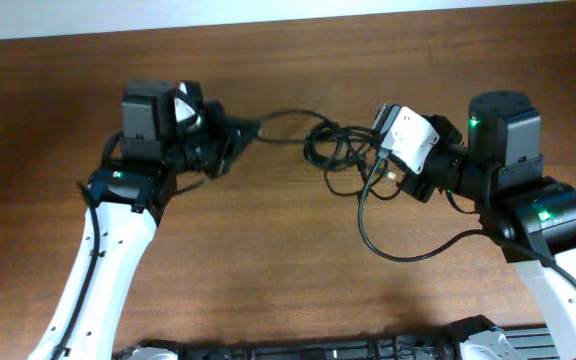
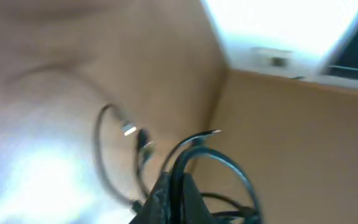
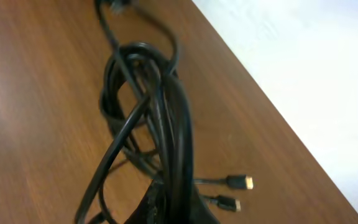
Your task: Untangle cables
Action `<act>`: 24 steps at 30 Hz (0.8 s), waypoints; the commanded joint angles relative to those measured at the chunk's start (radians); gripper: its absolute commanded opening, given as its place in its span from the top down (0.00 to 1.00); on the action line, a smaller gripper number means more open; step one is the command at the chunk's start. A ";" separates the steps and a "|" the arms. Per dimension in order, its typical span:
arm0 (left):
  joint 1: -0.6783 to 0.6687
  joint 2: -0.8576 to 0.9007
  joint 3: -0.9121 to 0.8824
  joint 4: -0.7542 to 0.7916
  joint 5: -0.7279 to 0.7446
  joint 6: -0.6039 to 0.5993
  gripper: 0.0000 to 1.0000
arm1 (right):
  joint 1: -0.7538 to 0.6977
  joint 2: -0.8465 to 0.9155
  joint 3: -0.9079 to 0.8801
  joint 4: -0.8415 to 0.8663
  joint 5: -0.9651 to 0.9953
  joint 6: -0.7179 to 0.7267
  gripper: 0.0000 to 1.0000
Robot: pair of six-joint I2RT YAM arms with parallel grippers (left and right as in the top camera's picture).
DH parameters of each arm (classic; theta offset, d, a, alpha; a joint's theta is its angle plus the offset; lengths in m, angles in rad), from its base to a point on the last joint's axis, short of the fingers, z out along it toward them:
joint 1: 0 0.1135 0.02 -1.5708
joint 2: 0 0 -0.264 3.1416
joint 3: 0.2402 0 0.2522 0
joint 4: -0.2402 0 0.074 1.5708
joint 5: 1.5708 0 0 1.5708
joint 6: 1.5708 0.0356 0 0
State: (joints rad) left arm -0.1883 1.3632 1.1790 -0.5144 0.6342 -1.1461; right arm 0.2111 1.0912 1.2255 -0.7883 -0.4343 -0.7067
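The cables (image 1: 330, 150) are thin black cords bunched in a knot at the back middle of the wooden table (image 1: 268, 250). My left gripper (image 1: 256, 128) is shut on one strand (image 2: 178, 177) that runs right to the bunch. My right gripper (image 1: 376, 152) is shut on a thin strand at the bunch's right side. Two small plug ends (image 3: 238, 182) hang in the air beside the bunch. A long loop (image 1: 388, 245) trails from my right gripper toward the front right. The left wrist view is blurred and shows a plug end (image 2: 129, 130).
The table's far edge (image 1: 288, 18) meets a white surface just behind the cables. A black base rail (image 1: 308, 350) runs along the front edge. My two arms flank the bunch at left and right.
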 commanded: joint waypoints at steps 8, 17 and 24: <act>0.053 0.000 0.000 -0.299 -0.074 0.383 0.76 | -0.023 -0.036 0.014 0.090 0.133 0.036 0.96; 0.053 0.000 0.000 -0.344 -0.046 0.822 0.52 | -0.023 -0.036 0.014 0.110 0.129 0.069 0.96; 0.053 -0.001 0.000 -0.109 0.101 1.027 0.32 | -0.022 -0.036 0.014 0.079 0.030 0.068 0.96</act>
State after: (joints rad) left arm -0.1368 1.3628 1.1828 -0.7113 0.6086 -0.2905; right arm 0.1902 1.0760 1.2137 -0.7067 -0.3355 -0.6537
